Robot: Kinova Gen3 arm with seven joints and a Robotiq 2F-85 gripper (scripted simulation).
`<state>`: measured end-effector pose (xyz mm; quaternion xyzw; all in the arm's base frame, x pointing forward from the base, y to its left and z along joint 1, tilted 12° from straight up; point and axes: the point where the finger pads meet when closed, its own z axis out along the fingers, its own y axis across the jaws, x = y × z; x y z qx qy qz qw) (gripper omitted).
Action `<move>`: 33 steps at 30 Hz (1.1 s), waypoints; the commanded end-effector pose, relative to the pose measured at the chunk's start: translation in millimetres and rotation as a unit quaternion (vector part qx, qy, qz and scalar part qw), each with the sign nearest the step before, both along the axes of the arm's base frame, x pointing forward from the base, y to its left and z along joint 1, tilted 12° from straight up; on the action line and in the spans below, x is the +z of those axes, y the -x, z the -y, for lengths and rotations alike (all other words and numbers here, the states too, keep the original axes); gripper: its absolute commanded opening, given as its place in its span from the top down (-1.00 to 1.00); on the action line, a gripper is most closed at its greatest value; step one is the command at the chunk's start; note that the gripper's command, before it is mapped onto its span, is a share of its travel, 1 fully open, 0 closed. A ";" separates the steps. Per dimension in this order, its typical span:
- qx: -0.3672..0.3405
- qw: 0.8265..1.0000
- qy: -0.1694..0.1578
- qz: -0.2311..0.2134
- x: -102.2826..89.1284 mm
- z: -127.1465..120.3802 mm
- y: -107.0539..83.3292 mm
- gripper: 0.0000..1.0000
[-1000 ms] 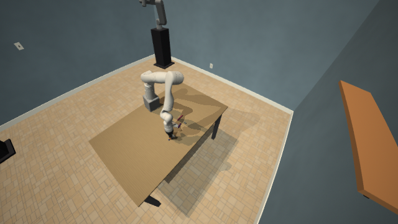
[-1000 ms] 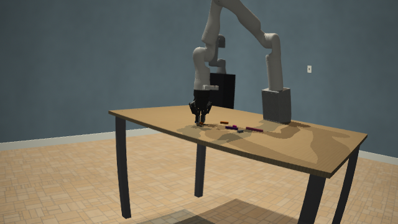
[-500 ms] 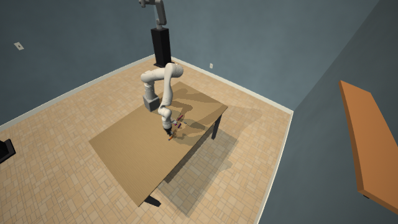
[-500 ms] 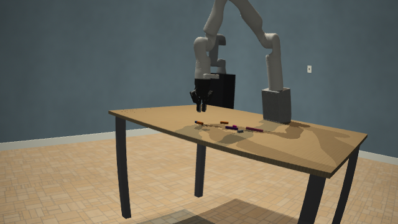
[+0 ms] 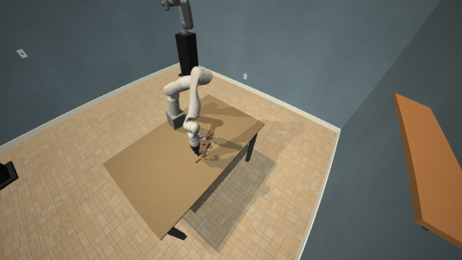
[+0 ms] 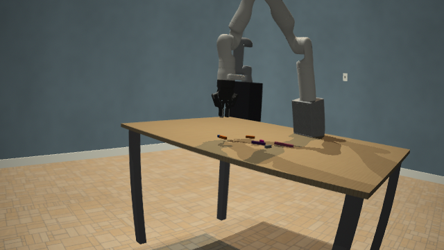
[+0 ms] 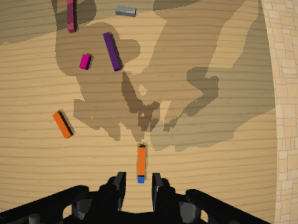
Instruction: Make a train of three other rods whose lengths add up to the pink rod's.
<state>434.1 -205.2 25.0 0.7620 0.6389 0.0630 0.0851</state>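
My gripper (image 7: pixel 138 182) hangs above the table, fingers apart with nothing between them; it also shows in the exterior and top views (image 6: pixel 224 112) (image 5: pixel 195 150). Below it an orange rod (image 7: pixel 141 160) lies flat on the table, with a small blue rod (image 7: pixel 141 179) at its near end, in line with it. This pair also shows in the exterior view (image 6: pixel 222 137). A second orange rod (image 7: pixel 63 123) lies to the left. Farther off lie a purple rod (image 7: pixel 112 51), a magenta rod (image 7: pixel 85 62), a grey rod (image 7: pixel 125 11) and the long pink rod (image 7: pixel 71 6).
The arm's grey base block (image 6: pixel 308 117) stands on the table behind the rods. The table's front edge (image 6: pixel 263 171) runs some way from the rods. A black pedestal (image 6: pixel 247 101) stands behind the table.
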 end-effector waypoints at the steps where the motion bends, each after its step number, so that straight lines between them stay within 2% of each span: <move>1: 0.001 1.000 0.000 0.002 1.8 -0.7 -1.4 -1.00; 24: 0.003 1.000 0.001 0.002 1.5 -1.1 -0.8 -1.00; 33: 0.031 0.999 0.006 0.001 -3.4 -7.8 9.0 -1.00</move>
